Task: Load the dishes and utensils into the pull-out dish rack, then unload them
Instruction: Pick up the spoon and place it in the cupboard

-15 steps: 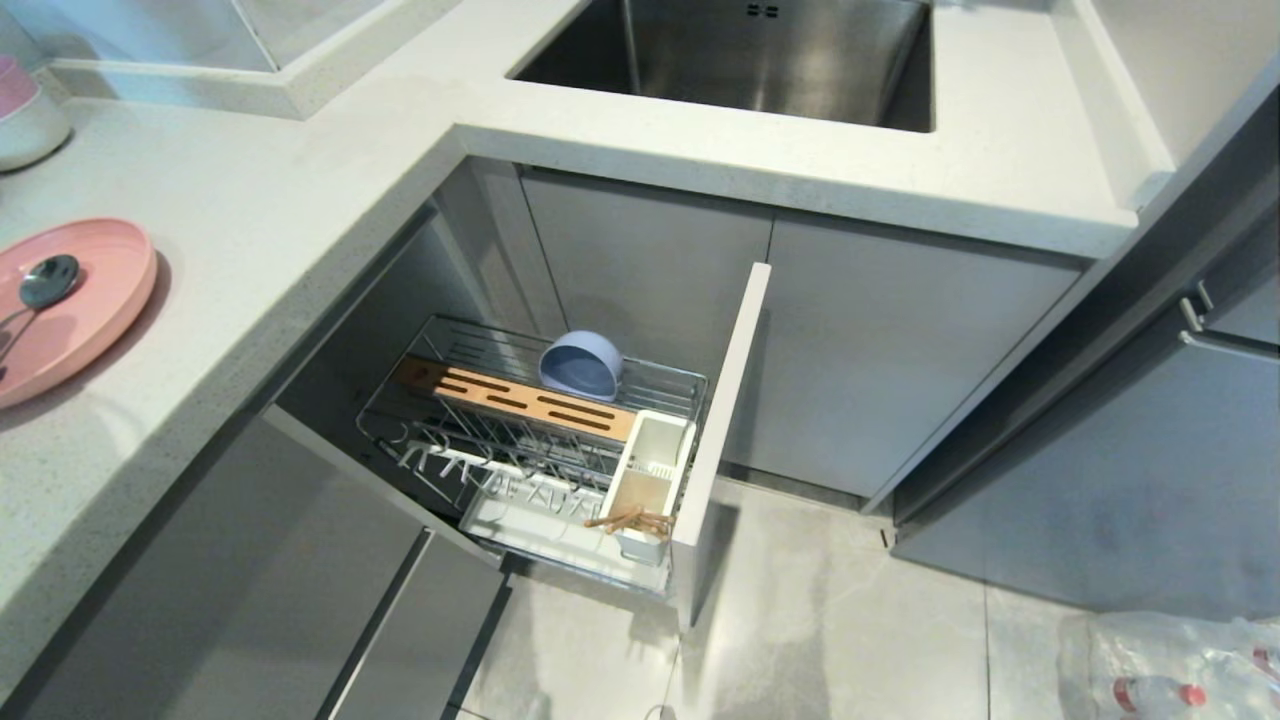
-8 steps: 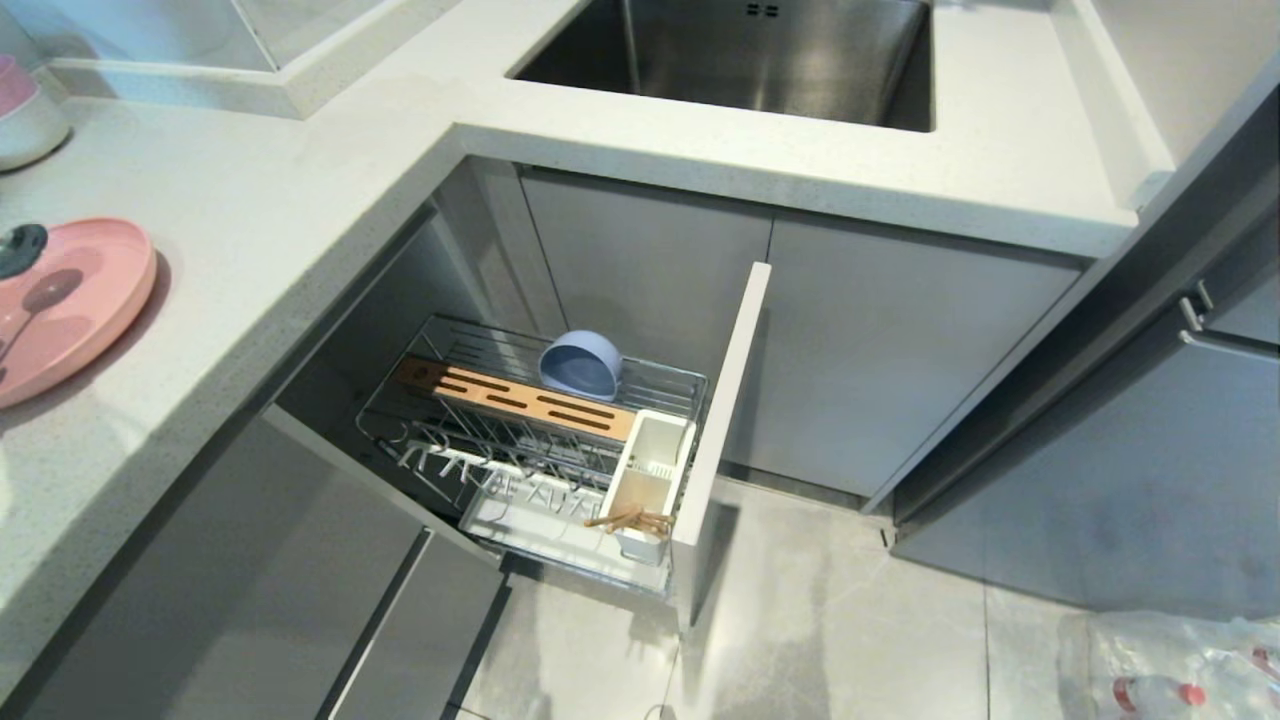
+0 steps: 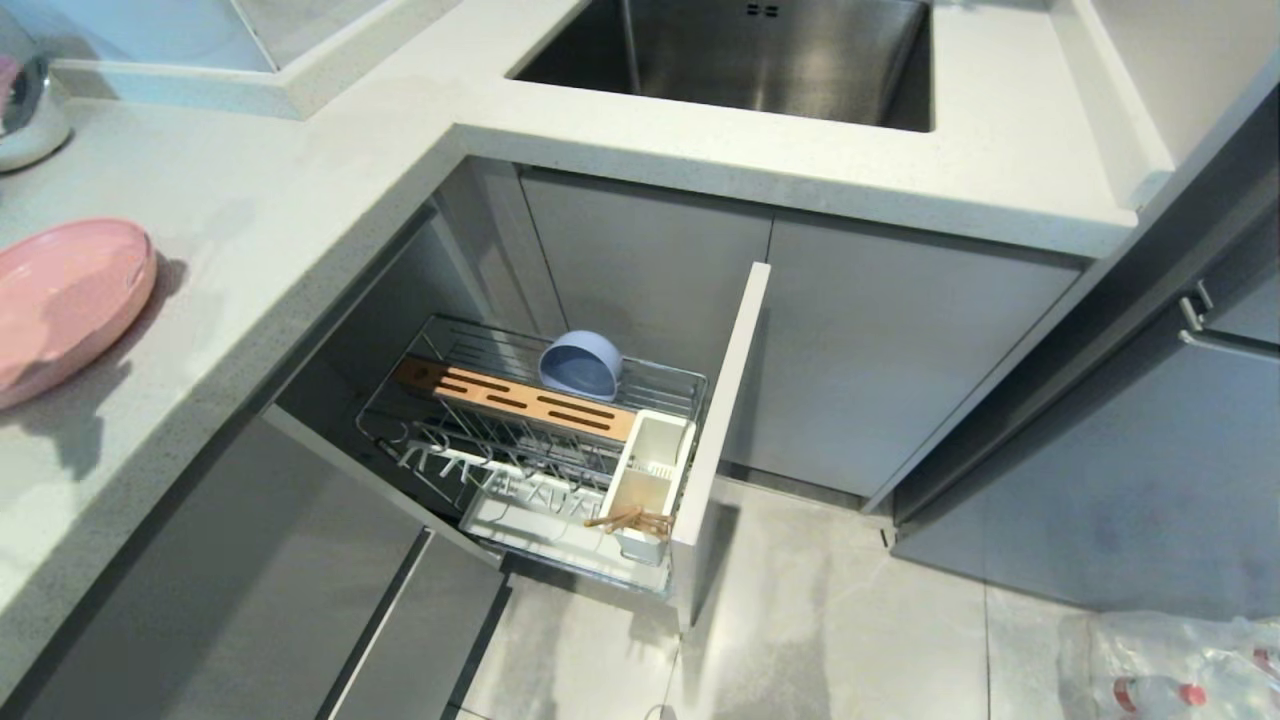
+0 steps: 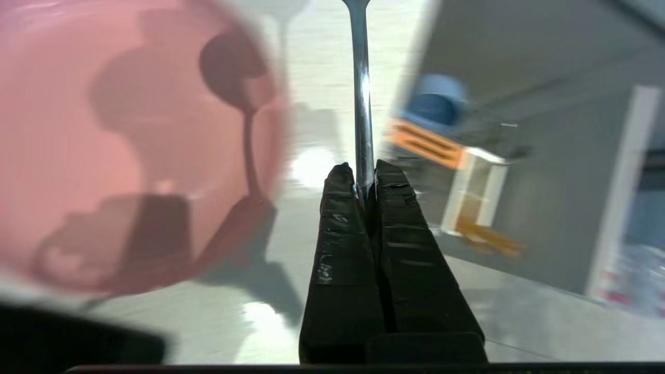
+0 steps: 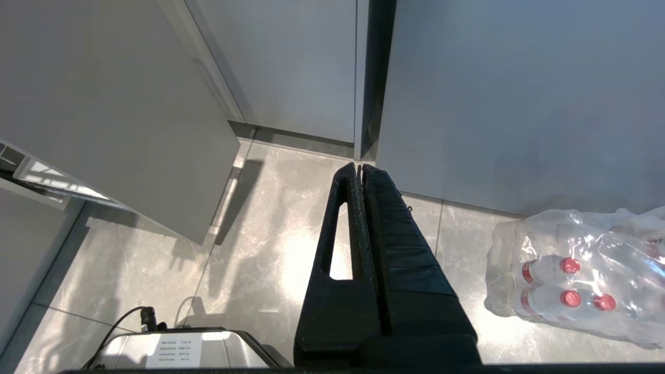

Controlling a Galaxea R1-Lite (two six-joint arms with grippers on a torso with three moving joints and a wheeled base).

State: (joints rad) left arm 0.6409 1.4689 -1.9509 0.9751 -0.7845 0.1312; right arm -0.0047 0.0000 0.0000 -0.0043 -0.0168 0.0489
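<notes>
far left on the white counter [image 3: 300, 230]: pink plate [image 3: 60, 300], cut by the frame edge, bare on top, under a blurred shadow. above it at the upper left corner, stacked bowls [image 3: 25, 110] with a grey metallic smear across them, too blurred to name. left gripper [image 4: 363, 174] out of the head view; in the left wrist view, pinched tight on the handle of the spoon [image 4: 362, 104], handle running straight out from between the fingertips [image 4: 340, 182], bowl end cut off at the frame edge (only its shadow shows on the plate beside it). plate in that view blurred, lying to one side of the held spoon, not touching it.

centre, below counter level: pull-out dish rack [image 3: 420, 400] drawn out of the cabinet. blue bowl [image 3: 580, 365] standing on edge at the back, behind the slotted wooden strip [image 3: 520, 395]. toward the front, white caddy [image 3: 650, 470] with chopsticks [image 3: 630, 520] lying across its near end, tips jutting out over the drip tray. just right of the caddy, narrow front panel [image 3: 725, 400] seen edge-on.

right: right gripper [image 5: 359, 169] seen only in its own wrist view, fingers pressed together on nothing, hanging over the floor tiles near a shrink-wrapped pack of bottles [image 5: 576, 275], partly cut off.
</notes>
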